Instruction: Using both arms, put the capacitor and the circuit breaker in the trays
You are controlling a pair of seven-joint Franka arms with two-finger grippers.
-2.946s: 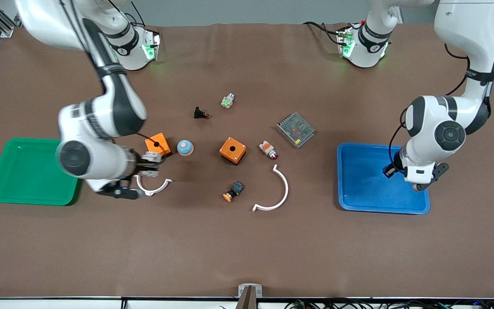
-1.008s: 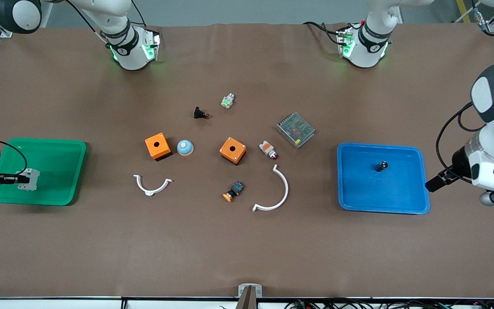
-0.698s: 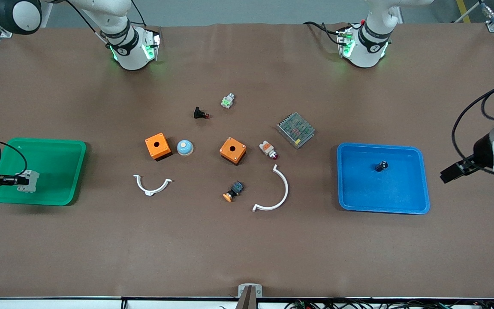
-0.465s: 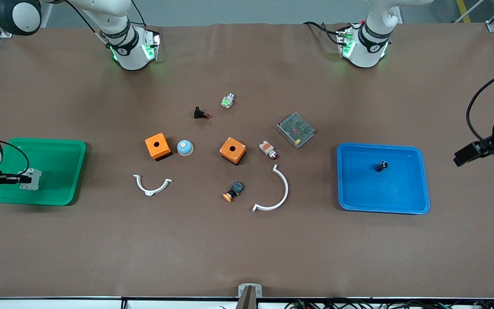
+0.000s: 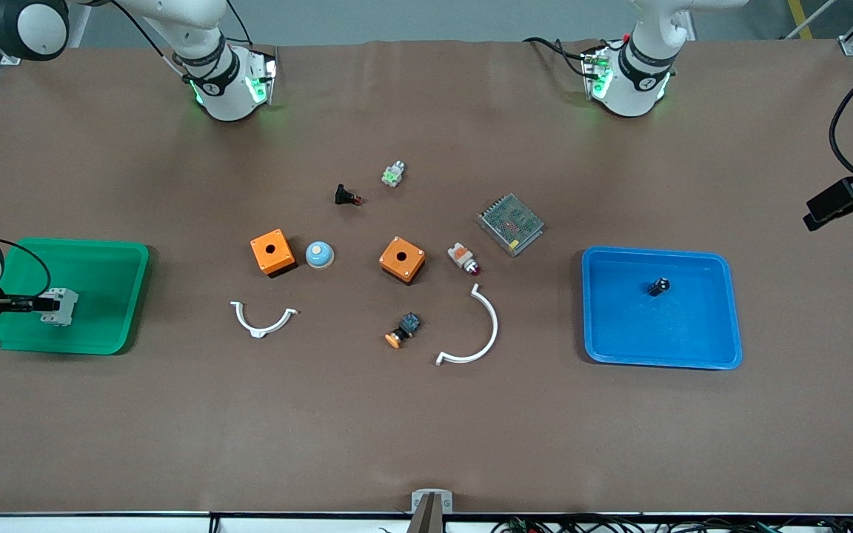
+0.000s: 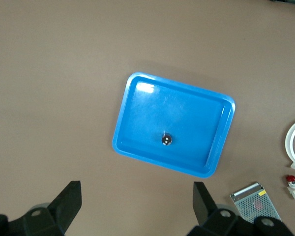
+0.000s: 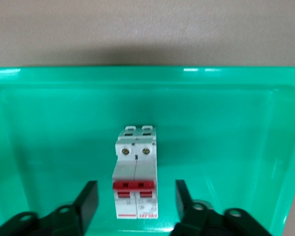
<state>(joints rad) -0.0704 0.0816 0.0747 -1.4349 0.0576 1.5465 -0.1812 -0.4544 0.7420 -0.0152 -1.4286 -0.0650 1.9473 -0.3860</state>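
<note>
The white-grey circuit breaker [image 5: 60,306] with its red toggle lies in the green tray [image 5: 101,255] at the right arm's end of the table. My right gripper [image 5: 40,303] is open around it; in the right wrist view there is a gap between the breaker [image 7: 136,167] and each finger [image 7: 86,202]. The tiny black capacitor [image 5: 660,286] lies in the blue tray [image 5: 619,340]. My left gripper [image 5: 823,209] is open and empty, high over the table's edge at the left arm's end. The left wrist view shows the capacitor [image 6: 167,140] in the blue tray [image 6: 132,103].
Mid-table lie two orange boxes [image 5: 272,252] [image 5: 402,259], a blue dome [image 5: 319,255], two white arcs [image 5: 263,320] [image 5: 480,337], a mesh power supply [image 5: 511,223], an indicator lamp [image 5: 463,259], a black button [image 5: 346,196], a green-white part [image 5: 393,174] and an orange-capped switch [image 5: 403,331].
The right gripper carried the breaker from beside the orange box into the green tray. The left gripper left the capacitor in the blue tray and drew up and away toward the table's end.
</note>
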